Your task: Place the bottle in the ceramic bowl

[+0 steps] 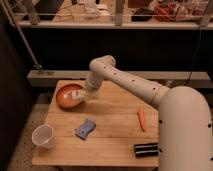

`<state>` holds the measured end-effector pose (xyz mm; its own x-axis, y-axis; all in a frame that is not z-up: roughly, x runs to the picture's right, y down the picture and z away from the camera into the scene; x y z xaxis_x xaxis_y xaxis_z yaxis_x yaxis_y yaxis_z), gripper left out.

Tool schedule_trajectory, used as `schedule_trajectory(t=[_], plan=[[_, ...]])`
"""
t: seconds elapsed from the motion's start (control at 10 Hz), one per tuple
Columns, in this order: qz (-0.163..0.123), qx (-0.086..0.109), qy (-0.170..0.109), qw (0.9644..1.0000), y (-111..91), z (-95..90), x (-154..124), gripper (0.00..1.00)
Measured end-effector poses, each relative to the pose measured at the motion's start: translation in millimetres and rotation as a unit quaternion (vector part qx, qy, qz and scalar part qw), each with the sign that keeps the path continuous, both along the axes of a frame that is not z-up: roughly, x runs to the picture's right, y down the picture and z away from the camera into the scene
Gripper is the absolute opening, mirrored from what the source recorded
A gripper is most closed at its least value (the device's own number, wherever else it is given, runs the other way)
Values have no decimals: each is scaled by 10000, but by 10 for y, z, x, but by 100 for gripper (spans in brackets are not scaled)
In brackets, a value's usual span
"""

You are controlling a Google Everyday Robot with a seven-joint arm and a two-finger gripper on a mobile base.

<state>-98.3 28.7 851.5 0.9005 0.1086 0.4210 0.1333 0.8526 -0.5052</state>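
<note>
The orange-brown ceramic bowl sits at the back left of the wooden table. My gripper hangs over the bowl's right rim, shut on the small white bottle. The bottle lies tilted over the inside of the bowl, well above its bottom. The arm reaches in from the right and bends down at the elbow above the table's back edge.
A white cup stands at the front left. A blue sponge lies in front of the bowl. An orange carrot lies at the right and a black object at the front right. A low wall and railing stand behind the table.
</note>
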Motion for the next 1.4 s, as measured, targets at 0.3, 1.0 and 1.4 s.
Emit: schedule_trajectory(t=[0.3,1.0,1.4], plan=[[-29,-1,-60,10000,-7,74,-78,1],[-28,-3,-201,9998,-45,287,-214,1],[-17,-4,-253,9997,-53,362,-267,1]])
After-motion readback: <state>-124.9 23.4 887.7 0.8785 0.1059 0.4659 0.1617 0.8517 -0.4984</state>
